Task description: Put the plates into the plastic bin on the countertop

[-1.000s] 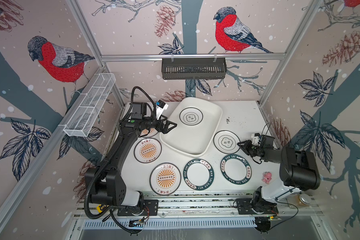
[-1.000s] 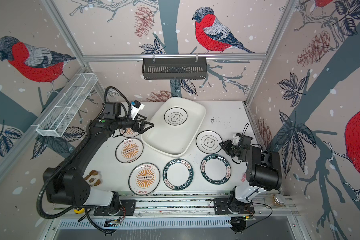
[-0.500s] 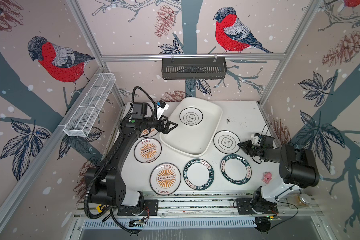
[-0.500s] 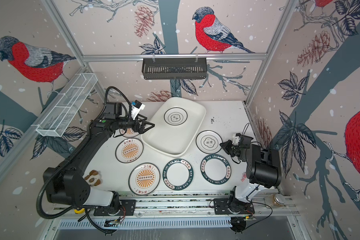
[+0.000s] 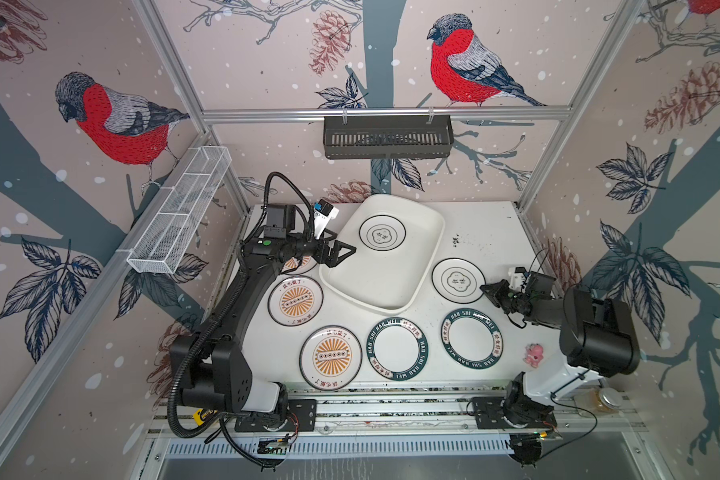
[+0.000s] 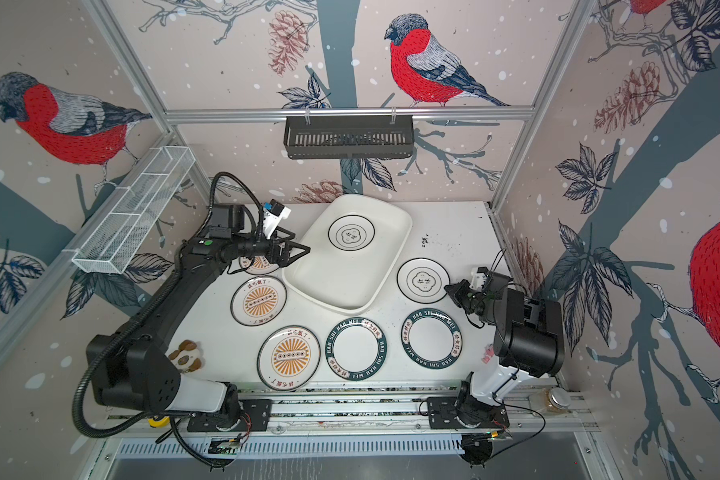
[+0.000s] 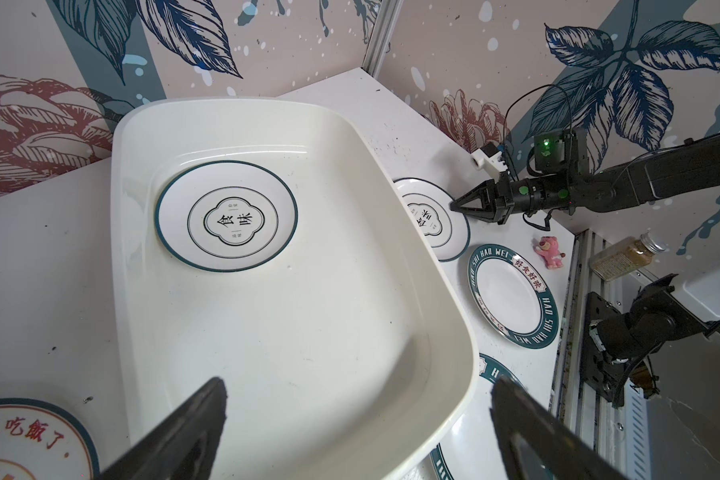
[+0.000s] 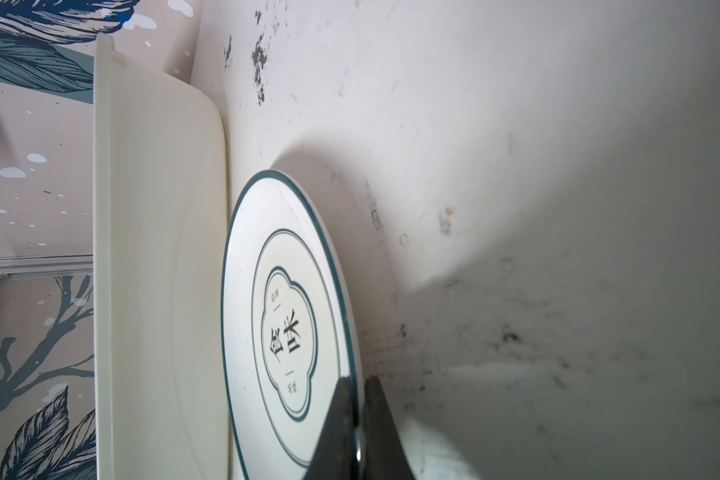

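Note:
My right gripper [image 8: 356,380] is shut on the near rim of a small cloud-centre plate [image 8: 283,249], which lies on the countertop [image 5: 483,232] just right of the plastic bin [image 5: 371,278]. In both top views that gripper [image 5: 484,287] sits at the plate's [image 5: 454,279] right edge. A second cloud-centre plate [image 5: 382,232] lies inside the bin. My left gripper [image 5: 341,254] hangs open over the bin's left rim [image 7: 466,357], nothing between its fingers [image 7: 208,399]. Two sunburst plates [image 5: 295,301] [image 5: 330,358] and two green-banded plates [image 5: 398,349] [image 5: 472,338] lie in front; a third sunburst plate [image 5: 298,266] is mostly hidden under my left arm.
A pink toy [image 5: 534,354] stands near the right arm's base. A brown plush toy [image 6: 186,355] lies front left. A black slatted basket [image 5: 387,137] hangs on the back rail, a white wire-mesh basket [image 5: 179,216] on the left rail. A jar [image 5: 607,401] stands beyond the front right corner.
The right gripper's jaws have closed onto the small plate's rim. Both arms have stayed almost in place, and the left gripper has remained open.

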